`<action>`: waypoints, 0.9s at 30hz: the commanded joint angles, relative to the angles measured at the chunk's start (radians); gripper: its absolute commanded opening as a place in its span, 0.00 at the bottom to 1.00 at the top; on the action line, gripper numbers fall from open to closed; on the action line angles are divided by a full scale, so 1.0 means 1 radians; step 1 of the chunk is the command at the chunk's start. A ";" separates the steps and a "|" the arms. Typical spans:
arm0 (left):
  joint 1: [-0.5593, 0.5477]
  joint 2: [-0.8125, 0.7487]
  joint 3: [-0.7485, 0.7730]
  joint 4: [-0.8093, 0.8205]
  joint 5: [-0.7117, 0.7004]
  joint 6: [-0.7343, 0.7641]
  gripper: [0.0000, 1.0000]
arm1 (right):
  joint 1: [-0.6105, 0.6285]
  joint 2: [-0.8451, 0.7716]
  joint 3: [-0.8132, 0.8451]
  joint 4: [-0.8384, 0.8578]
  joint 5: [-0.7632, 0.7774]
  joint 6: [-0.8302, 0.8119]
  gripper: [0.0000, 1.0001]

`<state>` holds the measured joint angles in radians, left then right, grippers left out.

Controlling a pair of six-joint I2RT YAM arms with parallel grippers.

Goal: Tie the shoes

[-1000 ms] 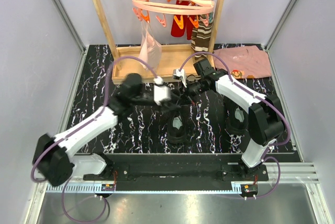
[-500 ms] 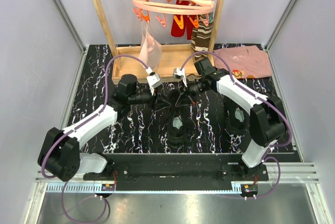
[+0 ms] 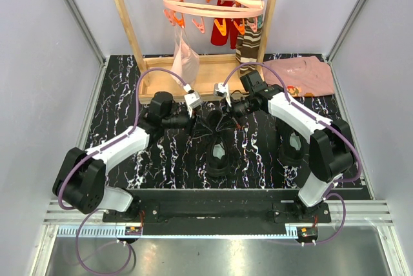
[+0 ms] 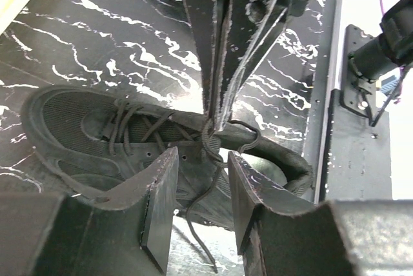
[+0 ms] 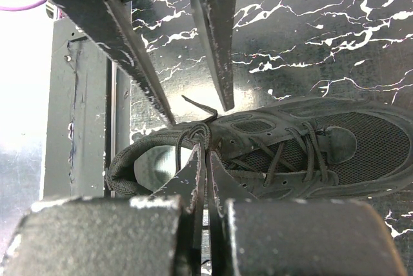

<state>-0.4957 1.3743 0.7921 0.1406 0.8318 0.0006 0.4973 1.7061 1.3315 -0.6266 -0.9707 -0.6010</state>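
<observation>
Black lace (image 5: 192, 133) is pinched in your right gripper (image 5: 205, 153) over the left shoe (image 3: 218, 153), seemingly so your left gripper (image 4: 200, 160), jaws apart, can take it.

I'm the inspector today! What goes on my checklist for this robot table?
Surface: table, black with white veins.
Job's things: black shoe in the middle, lace gathered above it; second shoe to the right, partly hidden by the right arm.
Clutter: pink shirt at the far right; wooden rack holding a pink hanger, striped sock and clear bag.
Grippers: right gripper shut on the lace; left gripper open, fingers either side of it.
Cables: purple cables loop high, off the lace.
Surroundings: pale walls; metal rail at the near edge.
</observation>
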 commanded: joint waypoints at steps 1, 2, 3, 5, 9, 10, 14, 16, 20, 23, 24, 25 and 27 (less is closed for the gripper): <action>-0.001 -0.003 0.039 0.077 0.066 -0.033 0.40 | 0.004 -0.040 0.035 0.002 -0.031 -0.014 0.00; -0.001 -0.001 0.041 0.083 0.070 -0.040 0.40 | 0.006 -0.040 0.035 0.004 -0.031 -0.016 0.00; -0.003 0.002 0.042 0.089 0.072 -0.042 0.40 | 0.004 -0.040 0.037 0.004 -0.033 -0.016 0.00; -0.007 0.014 0.052 0.085 0.063 -0.036 0.40 | 0.006 -0.039 0.035 0.002 -0.036 -0.019 0.00; -0.014 0.042 0.074 0.082 0.055 -0.022 0.33 | 0.007 -0.040 0.035 0.004 -0.042 -0.022 0.00; -0.015 0.045 0.076 0.083 0.053 -0.019 0.29 | 0.007 -0.040 0.035 0.004 -0.043 -0.023 0.00; -0.015 0.055 0.082 0.085 0.058 -0.017 0.19 | 0.010 -0.046 0.034 0.004 -0.048 -0.036 0.00; -0.014 0.060 0.082 0.085 0.070 -0.027 0.18 | 0.010 -0.046 0.034 0.004 -0.048 -0.036 0.00; -0.015 0.062 0.079 0.076 0.096 -0.031 0.21 | 0.010 -0.048 0.026 0.004 -0.040 -0.043 0.00; -0.014 0.060 0.081 0.051 0.095 -0.022 0.10 | 0.010 -0.048 0.024 0.002 -0.042 -0.043 0.00; -0.014 0.058 0.081 0.041 0.086 -0.016 0.04 | 0.010 -0.049 0.024 0.005 -0.042 -0.043 0.00; -0.014 0.057 0.082 0.036 0.078 -0.014 0.01 | 0.010 -0.049 0.024 0.004 -0.040 -0.042 0.00; -0.009 0.051 0.073 0.060 0.056 -0.031 0.00 | 0.010 -0.049 0.025 0.004 -0.031 -0.039 0.13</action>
<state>-0.5064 1.4353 0.8360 0.1642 0.8867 -0.0257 0.4992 1.7020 1.3315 -0.6266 -0.9890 -0.6247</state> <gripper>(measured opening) 0.014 0.053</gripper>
